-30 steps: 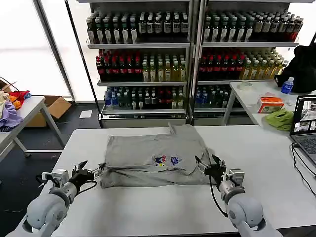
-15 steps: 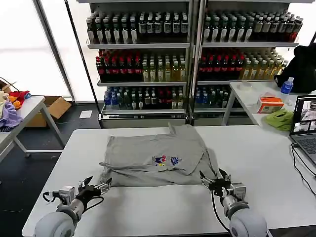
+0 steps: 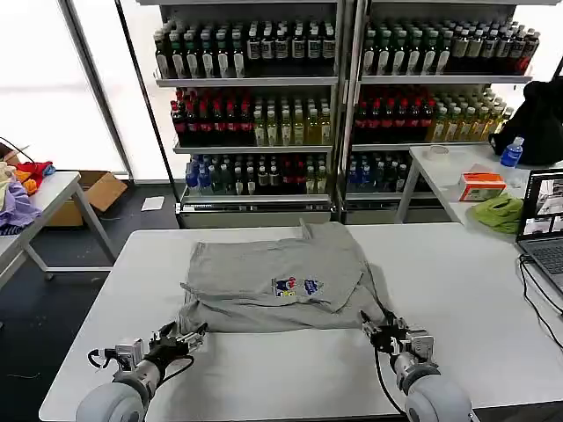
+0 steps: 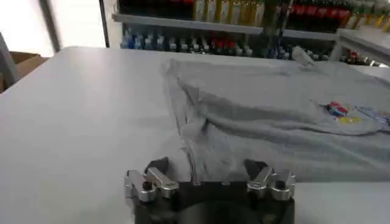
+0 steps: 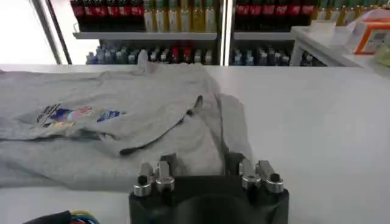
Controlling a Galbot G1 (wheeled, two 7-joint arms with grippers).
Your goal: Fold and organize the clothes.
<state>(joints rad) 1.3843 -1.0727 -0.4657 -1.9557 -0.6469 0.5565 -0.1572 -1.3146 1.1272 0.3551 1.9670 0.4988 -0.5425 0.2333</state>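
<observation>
- Light grey, short-sleeved and partly folded, the shirt (image 3: 280,280) lies spread across the middle of the white table (image 3: 493,290), its small multicoloured chest print (image 3: 296,287) facing up on the top layer.
- The left gripper (image 3: 180,338) sits low at the table's near edge, just off the shirt's near left corner; its fingers are spread open and hold nothing.
- From the left wrist camera, the left gripper (image 4: 210,173) faces the shirt (image 4: 286,115), whose bunched near hem lies just in front of the parted fingertips, apart from them.
- The right gripper (image 3: 384,329) rests at the near right corner of the garment.
- In the right wrist view, the right gripper (image 5: 206,169) points at the shirt (image 5: 122,122), the cloth's edge close at the fingers; whether they touch or hold it cannot be told.
- Behind the table stand shelves of bottled drinks (image 3: 264,97).
- A laptop (image 3: 541,224) sits at the table's far right edge, and a lime-green cloth (image 3: 499,212) lies on a second table beyond.
</observation>
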